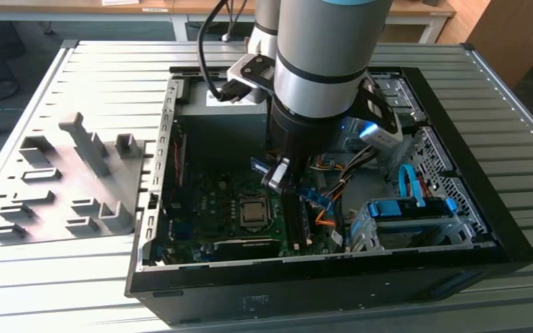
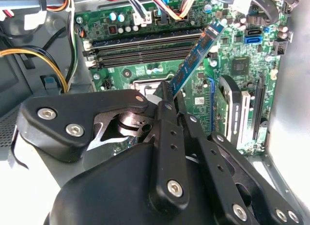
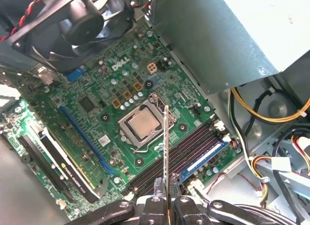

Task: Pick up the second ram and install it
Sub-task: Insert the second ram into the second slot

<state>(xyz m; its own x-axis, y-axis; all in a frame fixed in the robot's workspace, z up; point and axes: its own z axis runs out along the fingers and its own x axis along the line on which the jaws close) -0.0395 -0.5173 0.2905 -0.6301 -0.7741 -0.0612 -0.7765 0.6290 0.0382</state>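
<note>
1. At the exterior view's left, gray holder blocks (image 1: 72, 180) stand on the slatted table (image 1: 488, 90), just beside the open computer case (image 1: 322, 298).
2. Inside the case lies the green motherboard (image 1: 202, 208); its processor socket (image 1: 255, 208) sits near the middle; the dark memory slots (image 1: 294, 225) run just to the socket's right.
3. The arm (image 1: 322, 62) reaches down into the case; its gripper (image 1: 279, 179) hangs over the socket and slots, claw clamped on the second ram (image 1: 316, 197), which juts out slanted above the board.
4. In the second wrist view the fingers (image 2: 164, 106) pinch the second ram (image 2: 196, 55) near its middle; one end points across the memory slots (image 2: 145, 48).
5. In the first wrist view the second ram (image 3: 166, 147) is seen edge-on over socket and slots; another stick (image 3: 206, 158) with a blue face sits seated in one slot.
6. At the exterior view's right, blue cables (image 1: 413, 182) curve above a blue drive cage (image 1: 405, 215).
</note>
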